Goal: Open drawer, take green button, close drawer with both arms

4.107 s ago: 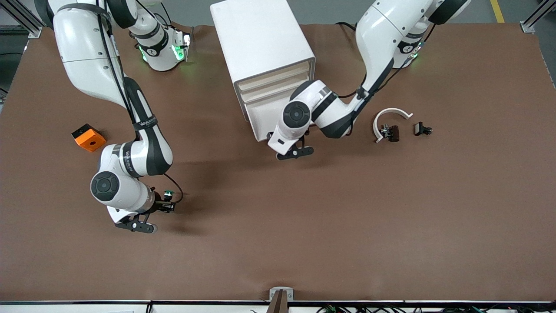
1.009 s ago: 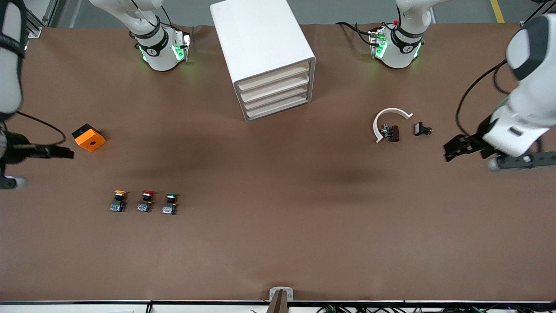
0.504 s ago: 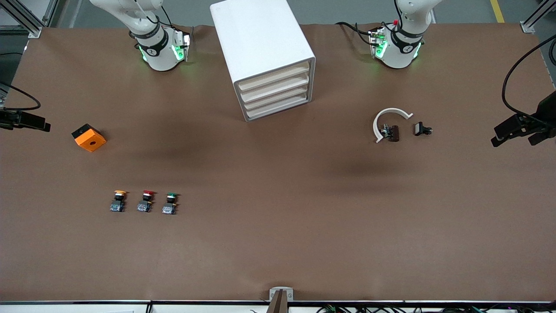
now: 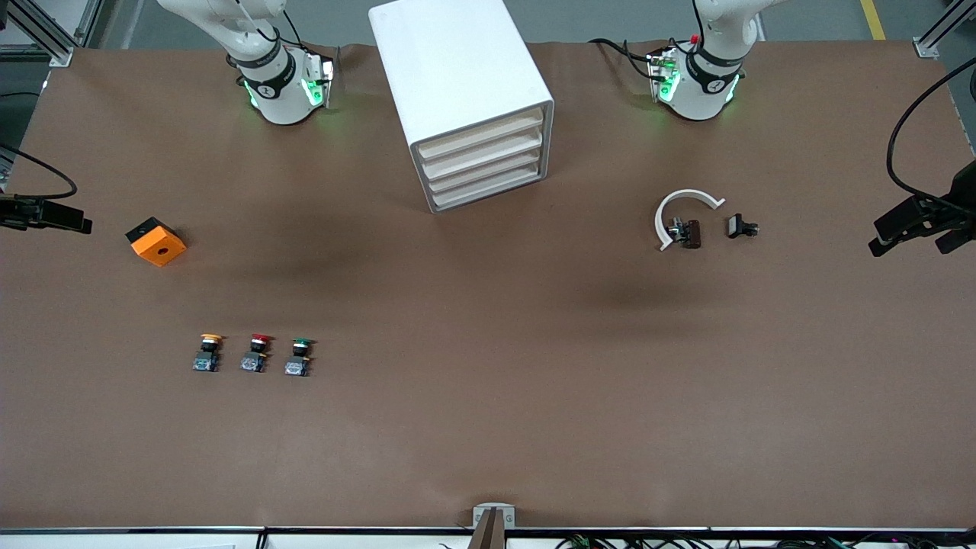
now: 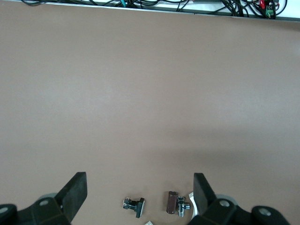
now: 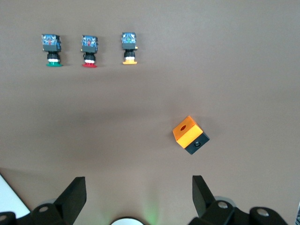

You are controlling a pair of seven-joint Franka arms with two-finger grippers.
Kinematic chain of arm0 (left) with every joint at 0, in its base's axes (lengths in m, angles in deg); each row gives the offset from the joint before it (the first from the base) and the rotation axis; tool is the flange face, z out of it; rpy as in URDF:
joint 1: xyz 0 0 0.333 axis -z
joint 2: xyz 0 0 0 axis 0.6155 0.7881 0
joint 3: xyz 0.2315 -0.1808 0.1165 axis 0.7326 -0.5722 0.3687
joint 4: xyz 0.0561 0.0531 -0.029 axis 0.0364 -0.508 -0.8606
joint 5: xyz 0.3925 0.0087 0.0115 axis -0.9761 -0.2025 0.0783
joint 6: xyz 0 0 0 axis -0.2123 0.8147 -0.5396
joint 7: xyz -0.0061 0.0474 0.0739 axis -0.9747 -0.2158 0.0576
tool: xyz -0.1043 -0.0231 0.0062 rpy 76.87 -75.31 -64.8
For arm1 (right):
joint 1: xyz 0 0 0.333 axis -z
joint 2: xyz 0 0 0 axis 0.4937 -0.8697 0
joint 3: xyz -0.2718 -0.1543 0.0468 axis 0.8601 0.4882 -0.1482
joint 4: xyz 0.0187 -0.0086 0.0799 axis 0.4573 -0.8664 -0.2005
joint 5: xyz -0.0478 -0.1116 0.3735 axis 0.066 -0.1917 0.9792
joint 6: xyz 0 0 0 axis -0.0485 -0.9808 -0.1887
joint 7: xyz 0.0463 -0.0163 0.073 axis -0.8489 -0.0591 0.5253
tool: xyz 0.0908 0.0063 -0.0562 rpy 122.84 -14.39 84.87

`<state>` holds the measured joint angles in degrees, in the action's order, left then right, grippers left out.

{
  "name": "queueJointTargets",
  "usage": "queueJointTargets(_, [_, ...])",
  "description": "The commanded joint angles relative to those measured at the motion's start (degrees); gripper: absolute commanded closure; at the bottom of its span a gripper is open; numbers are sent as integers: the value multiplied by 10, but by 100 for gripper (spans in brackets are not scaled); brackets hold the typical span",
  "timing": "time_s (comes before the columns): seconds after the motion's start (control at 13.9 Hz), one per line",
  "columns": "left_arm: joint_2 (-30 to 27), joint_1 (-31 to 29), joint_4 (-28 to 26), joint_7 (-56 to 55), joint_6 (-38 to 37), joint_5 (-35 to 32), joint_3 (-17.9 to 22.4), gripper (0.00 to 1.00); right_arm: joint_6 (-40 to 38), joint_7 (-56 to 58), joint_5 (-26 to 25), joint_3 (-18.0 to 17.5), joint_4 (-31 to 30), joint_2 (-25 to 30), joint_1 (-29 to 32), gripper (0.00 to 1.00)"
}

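Arms have pulled back to the table ends, left gripper (image 5: 136,194) and right gripper (image 6: 138,194) wide open and empty, green-capped button (image 4: 299,357) out on the table well away from the right one, cabinet (image 4: 460,99) drawers all shut, so the task looks done

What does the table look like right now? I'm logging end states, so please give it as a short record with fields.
cabinet: four drawers, all shut
green button: on table, in a row beside red button and yellow button
orange box: toward the right arm's end
left gripper: open, empty, at its table end
right gripper: open, empty, at its table end
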<state>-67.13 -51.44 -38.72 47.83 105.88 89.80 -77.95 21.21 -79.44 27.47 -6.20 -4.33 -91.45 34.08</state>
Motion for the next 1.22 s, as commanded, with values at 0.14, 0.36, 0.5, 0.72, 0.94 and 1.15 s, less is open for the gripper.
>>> queueJointTargets(0.14, [-5,161,3,0,-1,10,157,0,-3,-27,-6,-10,51,3,13,0])
queueJointTargets(0.36, [-4,165,4,-1,3,10,162,0,-8,-28,-3,-12,55,10,25,0])
queueJointTargets(0.5, [-4,164,4,-3,3,9,161,0,-39,-33,-8,-15,54,28,20,0])
queueJointTargets(0.72, [-4,167,24,-3,2,9,160,0,-45,-34,-7,-18,46,58,13,0])
queueJointTargets(0.94, [-4,170,30,-3,-3,8,159,0,-41,-34,-3,-15,12,83,16,0])
queueJointTargets(1.15, [-7,169,32,-4,-6,2,142,0,-60,-34,-1,-14,7,106,15,0])
